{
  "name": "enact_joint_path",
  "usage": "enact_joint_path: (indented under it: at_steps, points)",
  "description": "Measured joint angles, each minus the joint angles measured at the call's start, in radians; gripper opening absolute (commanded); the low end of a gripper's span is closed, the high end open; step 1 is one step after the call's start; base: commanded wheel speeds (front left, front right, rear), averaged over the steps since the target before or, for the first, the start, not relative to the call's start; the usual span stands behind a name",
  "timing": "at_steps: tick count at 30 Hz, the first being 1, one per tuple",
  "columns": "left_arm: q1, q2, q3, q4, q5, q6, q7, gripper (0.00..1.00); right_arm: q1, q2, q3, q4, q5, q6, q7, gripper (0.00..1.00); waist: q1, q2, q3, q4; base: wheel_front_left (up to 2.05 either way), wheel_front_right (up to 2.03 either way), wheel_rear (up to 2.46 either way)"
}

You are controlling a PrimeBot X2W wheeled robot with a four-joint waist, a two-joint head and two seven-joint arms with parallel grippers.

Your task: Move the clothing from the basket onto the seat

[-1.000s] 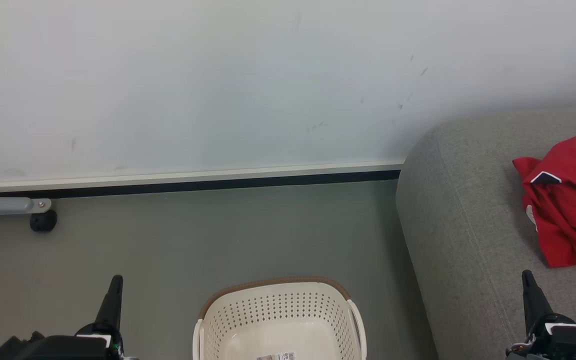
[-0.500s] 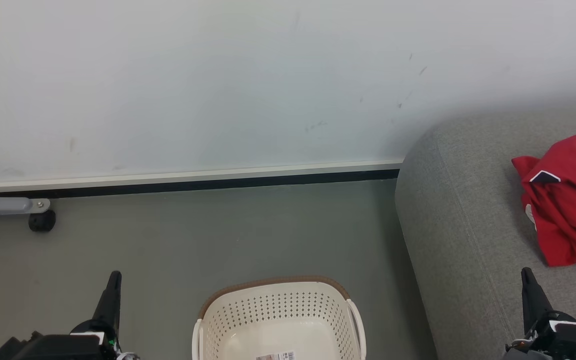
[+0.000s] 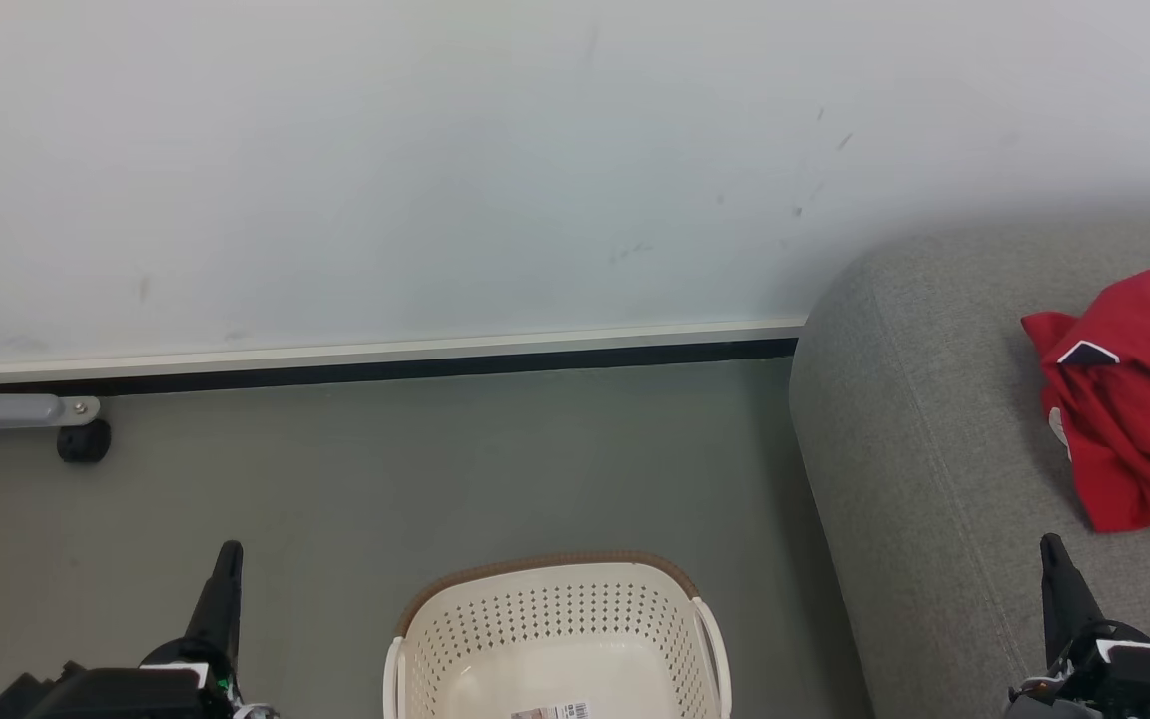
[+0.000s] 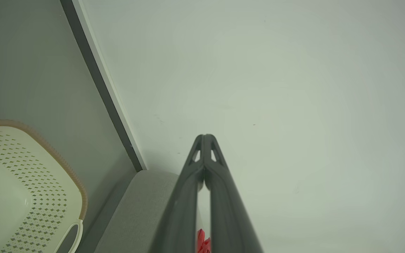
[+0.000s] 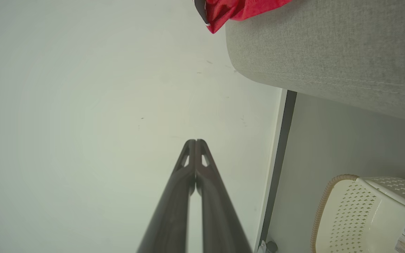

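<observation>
Red clothing (image 3: 1129,399) with white trim lies crumpled on the grey seat (image 3: 914,449) at the right of the head view. On the floor at bottom centre stands the cream basket (image 3: 555,639), its inside bare but for a label. My left gripper (image 3: 228,555) is shut and empty, left of the basket. Over the seat's front, below the clothing, my right gripper (image 3: 1052,547) is shut and empty. The left wrist view has the basket (image 4: 19,189), the seat (image 4: 139,214) and a red scrap of clothing (image 4: 201,242). The right wrist view shows the clothing (image 5: 237,10), seat (image 5: 329,52) and basket (image 5: 364,214).
A white wall (image 3: 435,160) with a dark baseboard (image 3: 385,367) runs behind the grey floor (image 3: 415,469). A grey frame leg with a black caster (image 3: 84,440) stands at the far left by the wall.
The head view has shifted very slightly; both grippers stay shut and nothing in the scene has moved.
</observation>
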Motion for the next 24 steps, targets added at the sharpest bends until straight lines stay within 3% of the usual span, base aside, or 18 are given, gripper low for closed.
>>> enact_joint_path:
  at_steps: [24]
  points:
    - [-0.001,0.000,0.000,0.001,0.000,0.000,0.000,0.00,0.000,0.000,0.000,0.001,0.000,0.000,0.000,0.00,-0.0001,0.0000,0.000,0.000,0.00,0.00,0.00]
